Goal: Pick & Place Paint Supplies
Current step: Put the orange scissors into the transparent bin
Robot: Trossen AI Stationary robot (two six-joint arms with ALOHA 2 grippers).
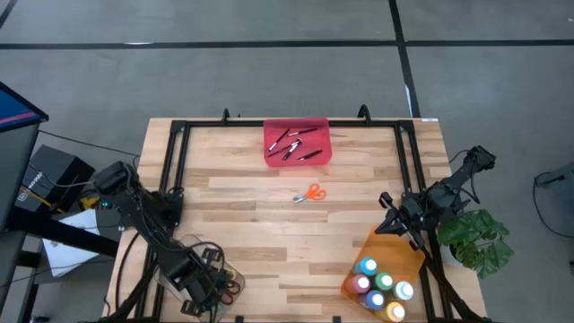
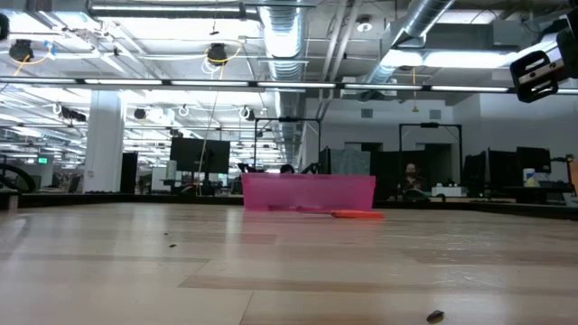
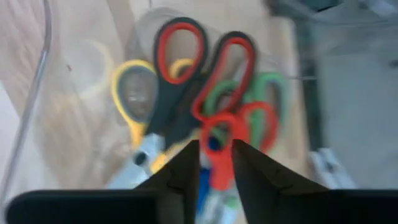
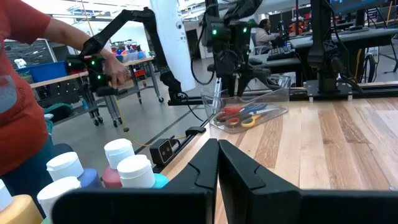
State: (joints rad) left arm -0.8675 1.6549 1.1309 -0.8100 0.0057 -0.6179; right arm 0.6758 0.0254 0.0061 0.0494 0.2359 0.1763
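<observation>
My left gripper (image 1: 215, 285) (image 3: 216, 158) reaches down into a clear tray (image 1: 226, 263) (image 4: 273, 93) at the table's near left corner. The tray holds several scissors (image 3: 177, 81) (image 4: 242, 117) with red, yellow and green handles. The gripper is slightly open around a small red-handled pair. My right gripper (image 1: 395, 224) (image 4: 217, 149) is shut and empty. It hovers over the orange tray (image 1: 395, 247), just beyond the white-capped paint bottles (image 1: 381, 285) (image 4: 118, 165). Orange scissors (image 1: 309, 193) (image 2: 357, 214) lie flat mid-table. Dark brushes (image 1: 294, 145) lie in the red tray (image 1: 318, 130) (image 2: 307, 192). My left gripper has the small red-handled scissors' red handle part (image 3: 217, 177) in the narrow gap between its two fingers, coming from above and pointing down into the clear tray. The handle loops (image 3: 219, 134) lie ahead of the fingertips, over the other scissors. Whether the pair is lifted does not show.
The red tray stands at the middle of the far edge. A black frame rail (image 1: 170, 161) runs along the table's left, far and right sides. A potted plant (image 1: 480, 238) stands off the right edge. A person in a red shirt (image 4: 18, 93) stands beyond the near right corner.
</observation>
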